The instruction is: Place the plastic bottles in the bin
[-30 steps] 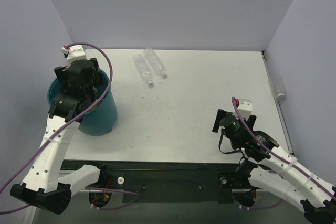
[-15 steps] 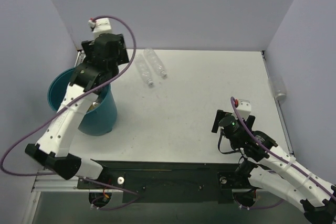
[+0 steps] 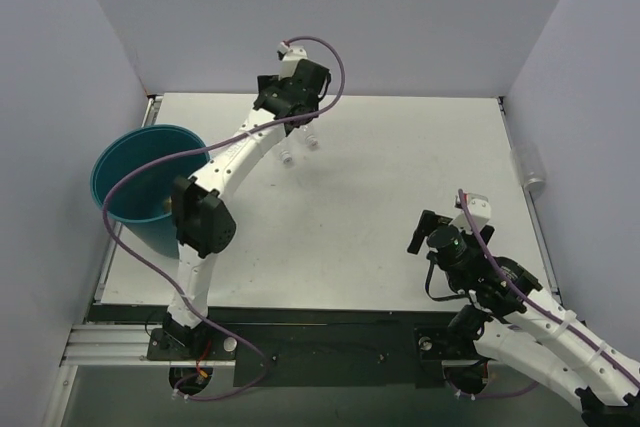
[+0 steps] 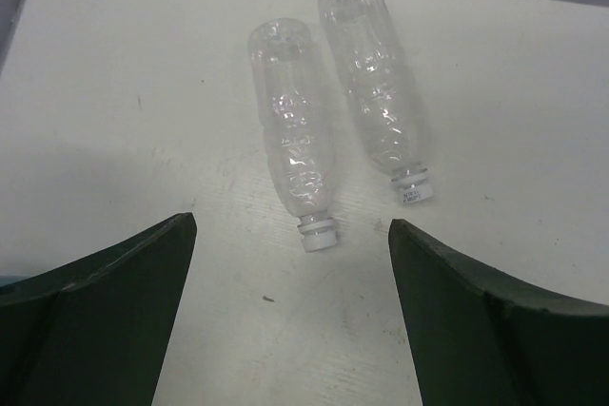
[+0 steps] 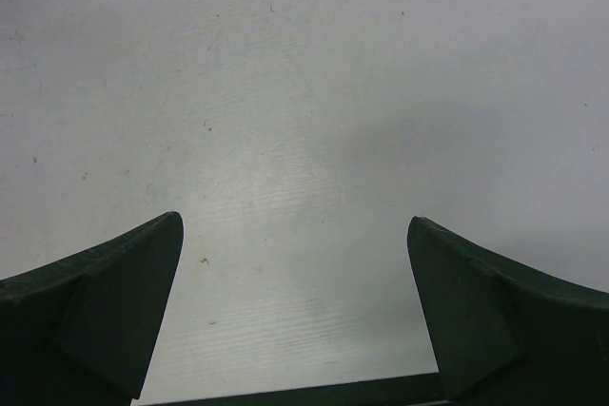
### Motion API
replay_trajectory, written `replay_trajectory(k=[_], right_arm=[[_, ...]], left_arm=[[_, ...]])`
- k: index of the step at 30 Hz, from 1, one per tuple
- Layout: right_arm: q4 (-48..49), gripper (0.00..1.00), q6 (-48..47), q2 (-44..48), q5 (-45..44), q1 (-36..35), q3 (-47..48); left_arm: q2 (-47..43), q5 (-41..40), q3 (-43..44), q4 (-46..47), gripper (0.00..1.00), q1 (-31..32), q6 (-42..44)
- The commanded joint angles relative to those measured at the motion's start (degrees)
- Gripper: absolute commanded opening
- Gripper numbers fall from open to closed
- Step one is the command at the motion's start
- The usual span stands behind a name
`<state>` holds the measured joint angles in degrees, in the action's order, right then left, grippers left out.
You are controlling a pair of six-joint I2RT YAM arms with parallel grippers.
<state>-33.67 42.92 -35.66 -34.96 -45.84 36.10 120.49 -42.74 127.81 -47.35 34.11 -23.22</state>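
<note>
The left pincer (image 4: 288,235) hangs over the far edge of the pale grey bench (image 3: 400,157), a little left of the middle. Its two dark green fingers (image 4: 105,311) are spread wide and nothing is between them. In the left wrist view, two small clear plastic bottles without labels lie on the bench just beyond the fingertips. They lie side by side, nearly parallel and close together, though I cannot tell whether they touch. Both have their white caps pointing toward the pincer and their bases pointing away.

The left-hand clear bottle (image 4: 290,130) lies a little nearer, and its cap falls roughly in line with the gap between the fingers. The right-hand clear bottle (image 4: 371,83) lies slightly farther back. From the top camera the left arm covers most of both, so only their cap ends show below the wrist.

The round teal-blue plastic bin (image 3: 135,172) stands at the left edge of the bench, well apart from the bottles, with its wide mouth open toward the camera. What is at its bottom cannot be made out.

The right pincer (image 5: 295,225) hovers near the near right corner of the bench. Its fingers are also spread wide, and only bare bench surface lies below them.
</note>
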Motion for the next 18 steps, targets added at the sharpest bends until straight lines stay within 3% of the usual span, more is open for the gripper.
replay_trajectory(k=[1, 6, 18], right_arm=[[-3.24, 0.98, 1.73, 1.03, -2.22, -0.38, 0.38], [-5.26, 0.98, 2.0, 1.73, -3.18, -0.47, 0.9], [-7.55, 0.98, 2.96, 3.05, -3.1, -0.47, 0.82]], left_arm=[[5.1, -2.53, 2.37, 0.32, 0.94, -0.18, -8.48], [9.31, -3.58, -3.97, 8.5, 0.94, -0.27, -12.71], [16.18, -6.65, -7.13, 9.74, 0.82, -2.73, -21.6]])
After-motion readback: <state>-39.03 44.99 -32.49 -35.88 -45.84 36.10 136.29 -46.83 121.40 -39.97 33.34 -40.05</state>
